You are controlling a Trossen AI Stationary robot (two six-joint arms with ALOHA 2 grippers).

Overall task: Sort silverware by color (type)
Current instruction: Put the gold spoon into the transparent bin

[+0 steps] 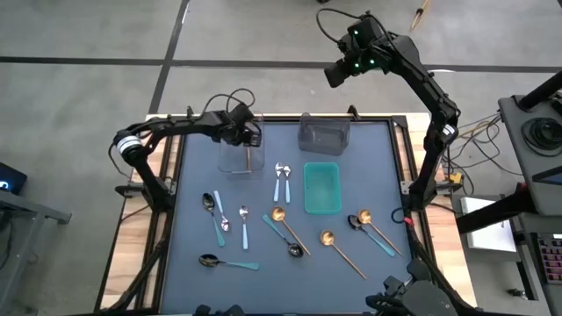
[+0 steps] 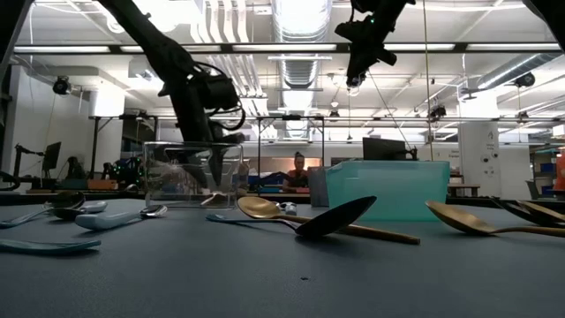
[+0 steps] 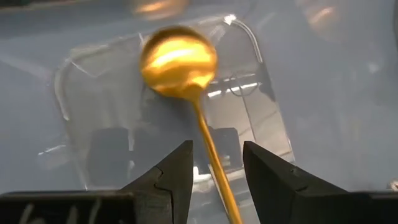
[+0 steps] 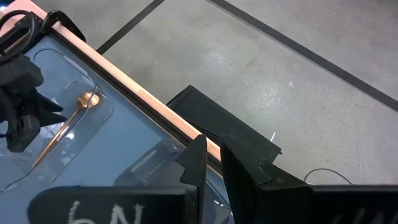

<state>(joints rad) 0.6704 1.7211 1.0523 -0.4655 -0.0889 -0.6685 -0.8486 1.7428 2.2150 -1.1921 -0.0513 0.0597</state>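
A gold spoon (image 3: pixel 178 61) is in the clear bin (image 1: pixel 235 156) at the table's far left. Its bowl is down inside the bin, and its handle (image 3: pixel 214 162) slants up toward my left gripper (image 3: pixel 217 155). That gripper hovers over the bin, pointing steeply down and open, with one finger on each side of the handle and a gap showing. My right gripper (image 4: pixel 212 146) is raised high beyond the table's far right edge, shut and empty. More silverware lies on the blue mat: gold spoons (image 1: pixel 342 250), light-blue-handled spoons (image 1: pixel 281 180) and dark spoons with teal handles (image 1: pixel 226 261).
A teal bin (image 1: pixel 321 187) stands mid-table, and a grey bin (image 1: pixel 324 133) stands behind it at the far edge. Loose spoons are spread across the near half of the mat. In the low view a person sits in the room behind the table.
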